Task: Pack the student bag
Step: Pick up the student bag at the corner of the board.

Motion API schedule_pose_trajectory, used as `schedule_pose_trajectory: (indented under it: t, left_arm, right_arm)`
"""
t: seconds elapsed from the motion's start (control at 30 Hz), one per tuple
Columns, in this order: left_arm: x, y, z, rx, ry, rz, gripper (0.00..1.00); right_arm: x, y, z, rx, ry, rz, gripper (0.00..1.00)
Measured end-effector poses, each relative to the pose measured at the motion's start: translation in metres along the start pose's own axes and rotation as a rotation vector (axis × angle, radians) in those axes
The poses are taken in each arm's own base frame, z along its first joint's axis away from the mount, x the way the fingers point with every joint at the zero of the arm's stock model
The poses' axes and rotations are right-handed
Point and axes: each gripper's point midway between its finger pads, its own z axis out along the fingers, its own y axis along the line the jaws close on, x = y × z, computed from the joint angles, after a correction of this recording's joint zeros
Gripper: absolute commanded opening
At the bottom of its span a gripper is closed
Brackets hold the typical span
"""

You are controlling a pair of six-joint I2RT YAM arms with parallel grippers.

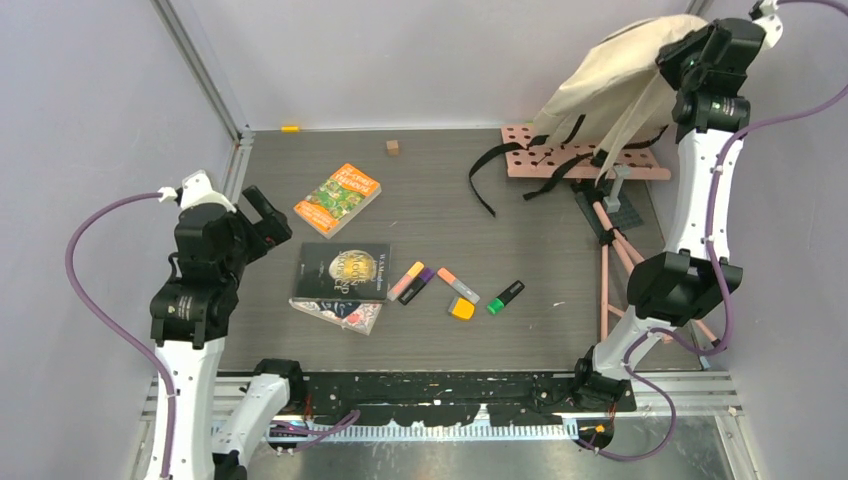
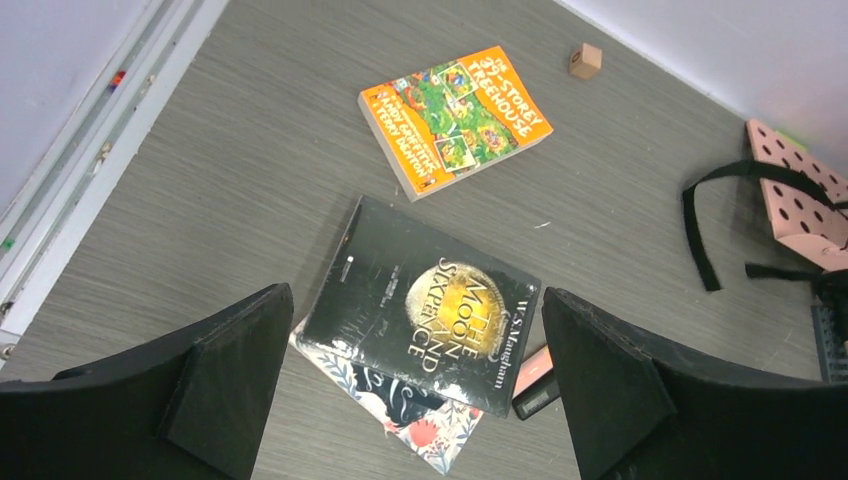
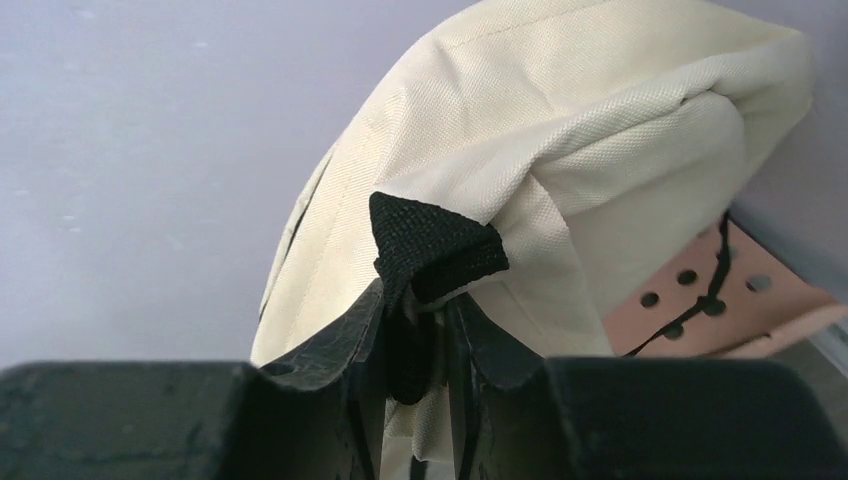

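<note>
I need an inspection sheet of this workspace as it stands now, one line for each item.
Surface: dark grey table, wood-grain finish.
Job's things: student bag held up at far right, black straps trailing onto the pink perforated board and the table; orange book, black book lying on a floral book, and highlighters lie unpacked.
Clutter: small wooden cube; pink-legged stand.
Grippers: left gripper open above the black book; right gripper shut on the bag's black top loop.
Cables: purple cables loop beside both arms.
Surroundings: lilac walls, aluminium frame.
</note>
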Motion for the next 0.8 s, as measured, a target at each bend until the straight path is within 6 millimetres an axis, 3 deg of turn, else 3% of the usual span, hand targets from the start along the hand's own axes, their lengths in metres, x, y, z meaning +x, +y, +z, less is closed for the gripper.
schedule_pose_trajectory:
  t: [0.17,0.3,0.43,0.57,0.7,0.8]
  left_arm:
    - [-0.019,-0.008,-0.007,0.021,-0.035,0.000,0.98]
    - [-0.032,-0.017,-0.011,0.048,-0.054,-0.001,0.98]
    - [-0.037,-0.028,-0.014,0.094,-0.051,-0.003,0.98]
    - [-0.040,-0.047,-0.015,0.187,-0.035,-0.002,0.98]
    - [-0.039,-0.065,-0.012,0.273,-0.012,0.001,0.98]
    - [-0.039,-0.077,-0.009,0.323,0.007,-0.007,0.98]
  right_arm:
    - [-0.033,0.053,-0.020,-0.168,-0.072,-0.030,0.01]
    - [-0.035,0.086,-0.031,-0.286,-0.079,-0.061,0.01]
    - [-0.023,0.113,-0.044,-0.391,-0.037,-0.102,0.01]
    - [-0.007,0.159,-0.072,-0.551,0.014,-0.133,0.01]
    - [0.022,0.219,-0.116,-0.755,0.086,-0.150,0.01]
    - [0.057,0.260,-0.154,-0.904,0.170,-0.157,0.01]
